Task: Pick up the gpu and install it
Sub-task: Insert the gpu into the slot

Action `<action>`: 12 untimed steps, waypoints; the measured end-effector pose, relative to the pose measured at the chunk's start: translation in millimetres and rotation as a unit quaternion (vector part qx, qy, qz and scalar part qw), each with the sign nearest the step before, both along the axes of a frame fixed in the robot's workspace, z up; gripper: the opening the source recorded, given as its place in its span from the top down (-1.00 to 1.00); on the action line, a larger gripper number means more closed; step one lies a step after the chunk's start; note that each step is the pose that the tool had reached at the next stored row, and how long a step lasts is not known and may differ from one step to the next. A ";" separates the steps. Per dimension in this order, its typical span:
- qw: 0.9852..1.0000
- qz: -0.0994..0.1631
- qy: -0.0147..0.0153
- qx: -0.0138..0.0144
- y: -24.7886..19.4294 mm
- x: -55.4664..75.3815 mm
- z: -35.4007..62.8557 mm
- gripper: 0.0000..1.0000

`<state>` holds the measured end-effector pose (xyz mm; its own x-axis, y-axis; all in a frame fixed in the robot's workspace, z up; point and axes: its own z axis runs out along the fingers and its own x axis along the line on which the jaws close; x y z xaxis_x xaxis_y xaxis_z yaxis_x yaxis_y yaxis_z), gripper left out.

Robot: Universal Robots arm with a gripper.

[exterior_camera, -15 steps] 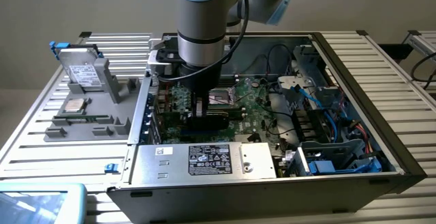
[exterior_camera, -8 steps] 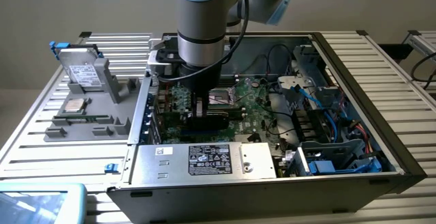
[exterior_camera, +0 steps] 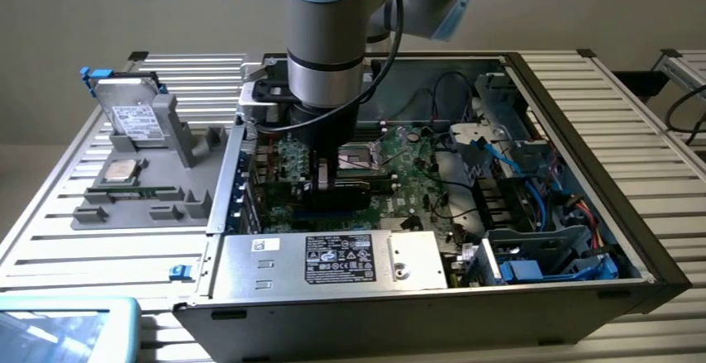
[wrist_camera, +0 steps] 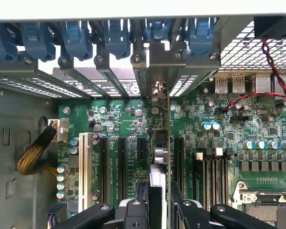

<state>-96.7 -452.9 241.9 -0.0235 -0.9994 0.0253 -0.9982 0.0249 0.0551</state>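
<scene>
The black-fingered gripper [wrist_camera: 158, 212] is clenched on the gpu [wrist_camera: 159, 179], a flat green card with a black cooler. It holds the card edge-down inside the open dark metal computer case [exterior_camera: 574, 131], close over the green motherboard [wrist_camera: 124, 119], presumably to line its connector up with a slot.

The exterior view looks steeply down from some way off at the whole open computer case [exterior_camera: 419, 326] on the worktop [exterior_camera: 640, 131]; the wrist view sits close above its circuit board [wrist_camera: 128, 119], which both share.
</scene>
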 end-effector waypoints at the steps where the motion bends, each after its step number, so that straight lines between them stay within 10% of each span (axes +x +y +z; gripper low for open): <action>1: 1.000 0.000 0.000 0.000 0.0 0.0 0.0 0.44; 12: 1.000 0.000 0.000 0.000 0.0 2.4 0.2 0.44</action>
<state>-94.3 -452.8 242.1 -0.0231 -0.9994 0.0257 -0.9982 0.0245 0.0556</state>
